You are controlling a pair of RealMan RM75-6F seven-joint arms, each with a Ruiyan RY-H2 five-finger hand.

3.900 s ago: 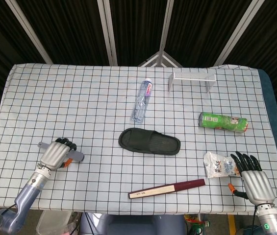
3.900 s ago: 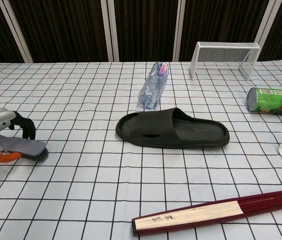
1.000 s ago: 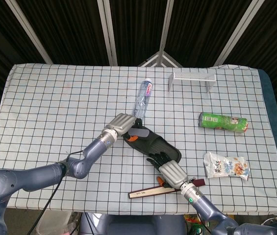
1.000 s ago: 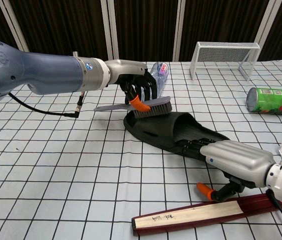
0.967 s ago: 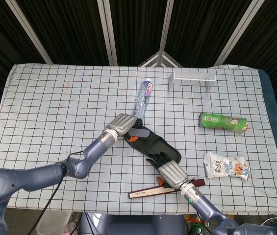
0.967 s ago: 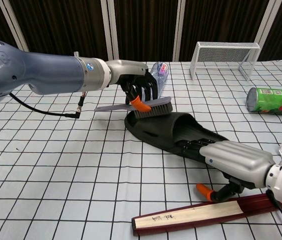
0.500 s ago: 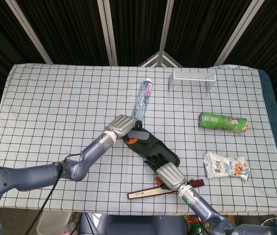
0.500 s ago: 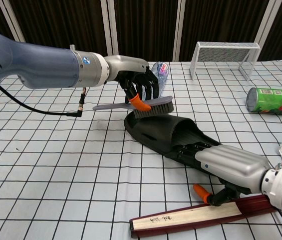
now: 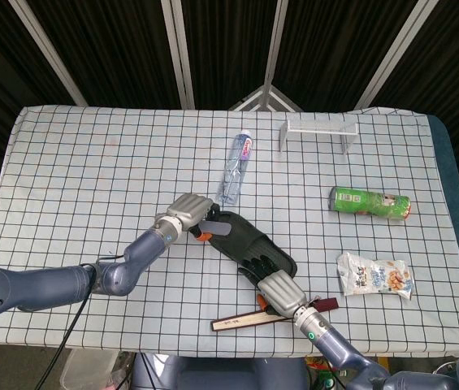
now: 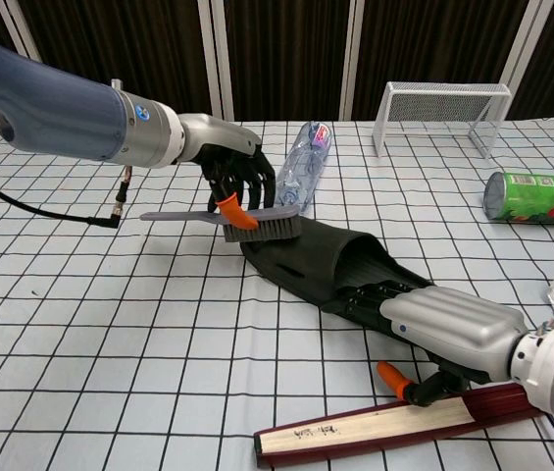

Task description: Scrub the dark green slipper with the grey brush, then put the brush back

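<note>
The dark green slipper (image 9: 249,240) (image 10: 333,265) lies at an angle in the middle of the checked table. My left hand (image 9: 185,214) (image 10: 231,169) grips the grey brush (image 9: 213,229) (image 10: 229,218) and holds its bristles at the slipper's far-left end. My right hand (image 9: 276,288) (image 10: 445,322) presses down on the slipper's near-right end, its dark fingers spread over the sole. Whether the bristles touch the slipper is hard to tell.
A clear plastic bottle (image 9: 234,169) (image 10: 304,164) lies just behind the slipper. A closed dark red fan (image 9: 268,314) (image 10: 394,420) lies by my right hand. A green can (image 9: 370,201), a snack bag (image 9: 374,275) and a white wire rack (image 9: 319,127) stand to the right and back.
My left hand picked the brush up at the table's left and carried it to the slipper. In the last second it drew the brush leftward, and the slipper stayed in place under my right hand.
</note>
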